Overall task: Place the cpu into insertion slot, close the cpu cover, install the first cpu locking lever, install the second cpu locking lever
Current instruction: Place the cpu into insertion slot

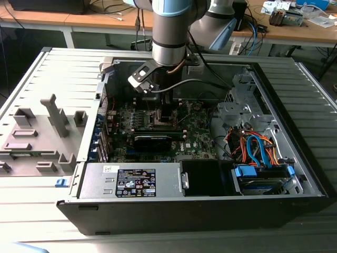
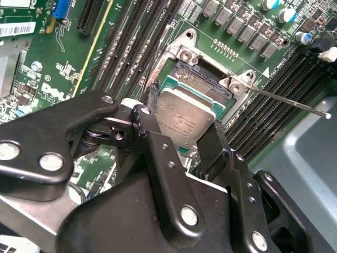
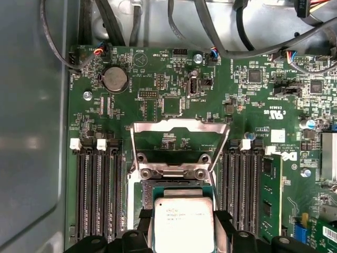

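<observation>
Gripper (image 2: 183,125) pinched flat square silvery cpu (image 2: 184,117) by its edges, over dark-centred metal-rimmed insertion slot (image 2: 197,79); thin framed cpu cover (image 3: 179,125) stood open.

The hand (image 2: 184,125) hangs inside the computer case (image 1: 210,211), which lies on the table (image 1: 31,74), with the cpu (image 3: 183,226) clasped between its fingers (image 2: 212,145). Directly under the hand, on the motherboard (image 3: 158,100), sits the insertion slot (image 3: 179,190) (the cpu is over it; whether they touch cannot be told). Beyond the slot the cpu cover (image 3: 179,125) stands tilted up. Memory slots (image 3: 97,195) flank the hand on both sides, and a locking lever (image 2: 289,101) juts away beside the slot
</observation>
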Controlling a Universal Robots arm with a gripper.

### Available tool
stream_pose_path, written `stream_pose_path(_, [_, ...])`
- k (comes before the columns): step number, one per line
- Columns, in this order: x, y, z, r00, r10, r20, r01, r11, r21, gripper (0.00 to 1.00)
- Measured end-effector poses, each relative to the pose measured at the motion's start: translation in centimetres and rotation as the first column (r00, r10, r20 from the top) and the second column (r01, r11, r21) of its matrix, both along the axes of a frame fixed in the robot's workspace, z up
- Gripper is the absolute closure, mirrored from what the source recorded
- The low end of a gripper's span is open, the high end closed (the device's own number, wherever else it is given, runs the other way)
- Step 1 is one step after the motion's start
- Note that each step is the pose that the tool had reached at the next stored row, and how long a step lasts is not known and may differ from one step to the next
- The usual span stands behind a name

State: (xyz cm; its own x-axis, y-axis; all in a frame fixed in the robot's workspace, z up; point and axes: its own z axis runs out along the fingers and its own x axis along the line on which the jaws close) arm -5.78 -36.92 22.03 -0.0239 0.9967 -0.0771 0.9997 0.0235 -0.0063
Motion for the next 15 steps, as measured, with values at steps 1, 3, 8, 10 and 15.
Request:
stream_pose_path(1, [-0.04, 0.0, -0.12, 1.0, 0.0, 0.0, 0.0, 1.0, 0.0, 0.45])
stream_pose_path(3, [-0.07, 0.0, -0.31, 1.0, 0.0, 0.0, 0.0, 1.0, 0.0, 0.45])
stream_pose_path(8, [-0.07, 0.0, -0.69, 1.0, 0.0, 0.0, 0.0, 1.0, 0.0, 0.45])
stream_pose_path(10, [-0.07, 0.0, -0.91, 1.0, 0.0, 0.0, 0.0, 1.0, 0.0, 0.45])
stream_pose_path(15, [-0.17, 0.05, -1.2, 1.0, 0.0, 0.0, 0.0, 1.0, 0.0, 0.45])
